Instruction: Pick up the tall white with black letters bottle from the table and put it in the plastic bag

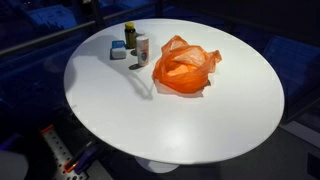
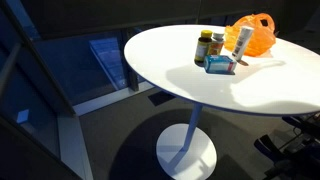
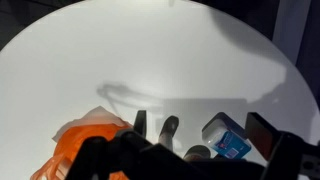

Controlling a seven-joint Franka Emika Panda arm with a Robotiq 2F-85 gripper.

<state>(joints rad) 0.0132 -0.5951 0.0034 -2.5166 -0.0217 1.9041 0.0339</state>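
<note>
The tall white bottle with black letters (image 1: 142, 48) stands upright on the round white table (image 1: 230, 110), just beside the orange plastic bag (image 1: 182, 68). It also shows in the other exterior view (image 2: 243, 42), in front of the bag (image 2: 254, 32). In the wrist view my gripper (image 3: 200, 132) is open and empty, high above the table, with its fingers spread over the group of bottles. The bag (image 3: 85, 148) lies at the lower left there. Dark rounded bottle tops show between the fingers; I cannot tell which one is the white bottle. Neither exterior view shows the arm.
A dark bottle with a yellow cap (image 1: 130, 34) and a blue-and-white box (image 1: 119, 52) stand next to the white bottle. The box also shows in the wrist view (image 3: 228, 140). In an exterior view, two dark bottles (image 2: 205, 46) stand by the box (image 2: 220, 64).
</note>
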